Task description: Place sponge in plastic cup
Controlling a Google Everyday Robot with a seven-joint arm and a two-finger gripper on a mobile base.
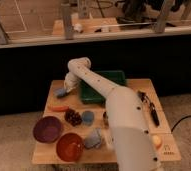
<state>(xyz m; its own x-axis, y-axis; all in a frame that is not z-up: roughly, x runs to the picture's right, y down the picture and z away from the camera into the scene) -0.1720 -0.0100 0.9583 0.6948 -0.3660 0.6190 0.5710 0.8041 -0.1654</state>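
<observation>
Pincer (65, 89) hangs low just left of the green tray (107, 81), over or touching what looks like the blue sponge (61, 92); whether it is clenched or released cannot be told. Nearer the camera than the tray stands the blue plastic cup (87, 117), apart from the sponge.

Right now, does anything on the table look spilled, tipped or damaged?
Nothing stands out. The purple bowl, orange bowl and blue cup sit upright, and no spill shows. The pincer is at the table's far left, by the sponge.
</observation>
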